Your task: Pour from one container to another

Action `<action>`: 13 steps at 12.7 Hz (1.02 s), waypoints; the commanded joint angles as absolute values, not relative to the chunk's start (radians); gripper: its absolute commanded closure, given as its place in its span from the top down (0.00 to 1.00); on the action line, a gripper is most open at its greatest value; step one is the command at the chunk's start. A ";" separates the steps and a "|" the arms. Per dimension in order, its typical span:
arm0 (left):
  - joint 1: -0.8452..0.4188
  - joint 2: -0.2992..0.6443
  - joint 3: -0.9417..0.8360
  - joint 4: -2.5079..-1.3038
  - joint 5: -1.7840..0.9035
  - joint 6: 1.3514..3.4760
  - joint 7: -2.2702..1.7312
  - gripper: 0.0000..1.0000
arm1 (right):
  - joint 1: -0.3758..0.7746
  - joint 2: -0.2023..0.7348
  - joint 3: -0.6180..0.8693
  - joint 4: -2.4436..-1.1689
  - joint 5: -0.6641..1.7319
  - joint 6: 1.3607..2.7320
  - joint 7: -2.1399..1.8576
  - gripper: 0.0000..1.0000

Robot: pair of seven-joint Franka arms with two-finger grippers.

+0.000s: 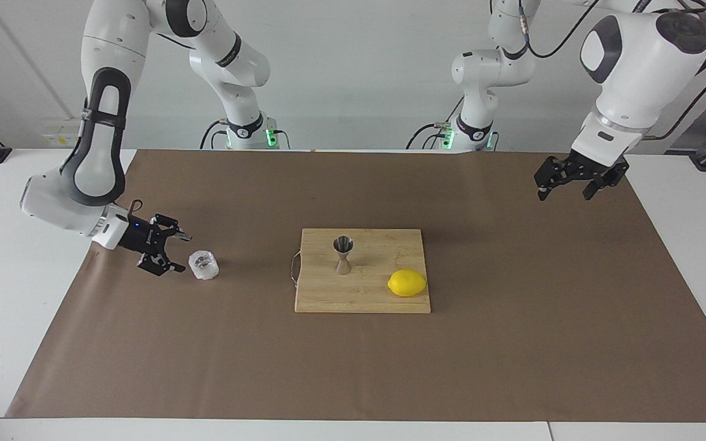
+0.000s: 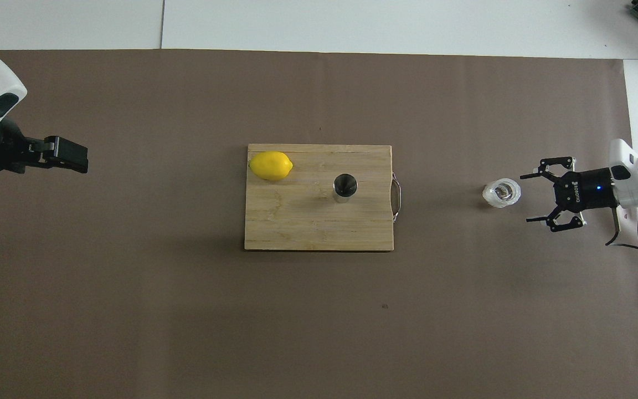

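The clear faceted glass tumbler stands on the brown mat toward the right arm's end of the table. My right gripper is low and slanted downward beside it, open, its fingers pointing at the glass and just short of it. The steel hourglass jigger stands upright on the wooden cutting board. My left gripper hangs open and empty, high over the mat's left-arm end.
A yellow lemon lies on the board's corner toward the left arm's end. The board has a wire handle on the side facing the glass. The brown mat covers most of the table.
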State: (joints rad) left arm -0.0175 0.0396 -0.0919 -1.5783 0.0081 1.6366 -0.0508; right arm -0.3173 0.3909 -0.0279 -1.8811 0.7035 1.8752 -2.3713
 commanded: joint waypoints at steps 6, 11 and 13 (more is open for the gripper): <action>-0.015 -0.029 -0.094 -1.597 0.012 1.618 -0.034 1.00 | -0.324 0.440 0.002 -1.844 0.778 1.894 -2.433 1.00; -0.011 -0.031 -0.083 -1.557 -0.015 1.540 -0.032 1.00 | -0.307 0.442 0.002 -1.867 0.782 1.924 -2.459 1.00; 0.015 -0.032 -0.089 -1.565 -0.020 1.548 -0.029 1.00 | -0.304 0.440 0.002 -1.881 0.784 1.933 -2.461 1.00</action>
